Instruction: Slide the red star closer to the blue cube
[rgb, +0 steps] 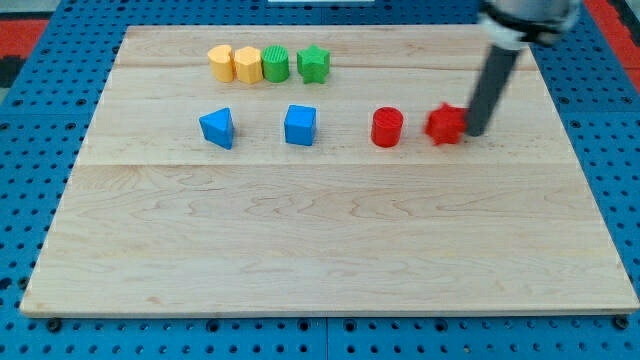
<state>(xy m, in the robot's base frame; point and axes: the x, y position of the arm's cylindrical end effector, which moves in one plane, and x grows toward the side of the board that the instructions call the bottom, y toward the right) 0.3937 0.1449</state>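
Observation:
The red star (444, 124) lies on the wooden board at the view's upper right. My tip (474, 133) touches the star's right side; the dark rod slants up to the view's top right. The blue cube (300, 125) sits near the board's middle top, well to the star's left. A red cylinder (387, 128) stands between the star and the cube, just left of the star.
A blue triangular block (217, 128) lies left of the cube. Near the view's top stands a row: two yellow blocks (221, 62) (247, 64), a green cylinder (275, 65) and a green star (313, 64). The board (320, 250) rests on a blue pegboard.

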